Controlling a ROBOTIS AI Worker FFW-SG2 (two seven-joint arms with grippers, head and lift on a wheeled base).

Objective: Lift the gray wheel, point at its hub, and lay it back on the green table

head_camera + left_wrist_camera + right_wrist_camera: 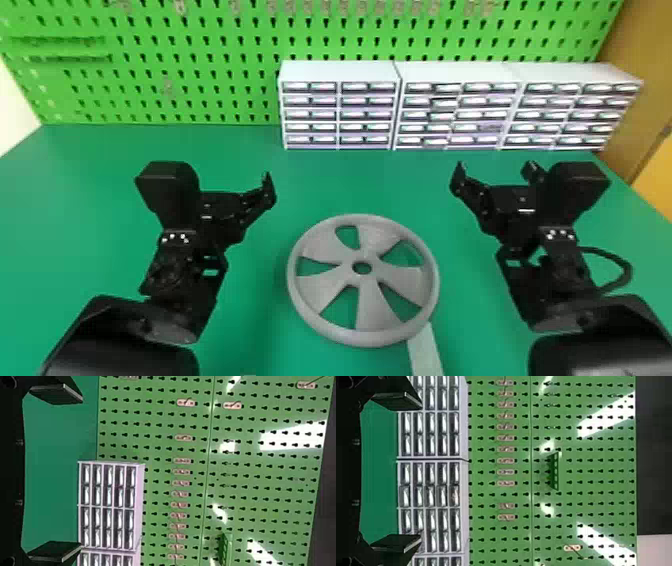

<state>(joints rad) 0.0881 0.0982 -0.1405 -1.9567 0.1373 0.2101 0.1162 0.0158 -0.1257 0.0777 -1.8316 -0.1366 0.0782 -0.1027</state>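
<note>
The gray wheel lies flat on the green table, its hub facing up. Left of the wheel and a little behind it, my left gripper is held apart from it. On the other side, my right gripper stands back and to the right of the wheel, not touching it. In the left wrist view the left gripper is open with nothing between its fingers. The right wrist view has the right gripper open and holding nothing too.
White drawer cabinets line the table's back right, beyond the right gripper. A green pegboard rises behind the table. A pale flat strip extends from the wheel's front right edge toward the table's front.
</note>
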